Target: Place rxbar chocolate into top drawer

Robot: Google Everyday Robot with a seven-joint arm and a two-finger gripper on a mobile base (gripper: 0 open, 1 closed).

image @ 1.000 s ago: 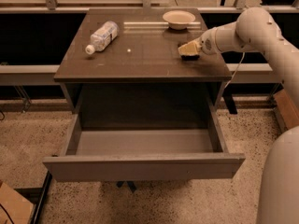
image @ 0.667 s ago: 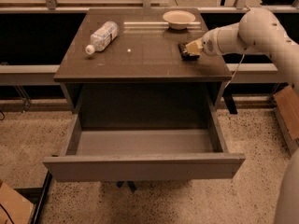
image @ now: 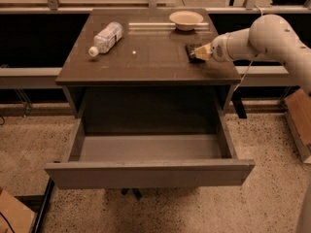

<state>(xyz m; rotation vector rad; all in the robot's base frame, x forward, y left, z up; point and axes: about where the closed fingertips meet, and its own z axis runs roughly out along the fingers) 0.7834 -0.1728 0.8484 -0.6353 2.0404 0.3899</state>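
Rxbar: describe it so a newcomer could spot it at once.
On the dark table above the open drawer, look near the right edge, where the gripper is. The rxbar lies at its tip: small, flat, black, unlike the pale bowl behind or clear bottle far left.

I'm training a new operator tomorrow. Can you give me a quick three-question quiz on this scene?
1. True or false: the top drawer is pulled open.
2. Which thing lies right at the gripper? A. water bottle B. bowl C. rxbar chocolate
3. Fill in: the rxbar chocolate lies on the ____.
Key: 1 true; 2 C; 3 table.
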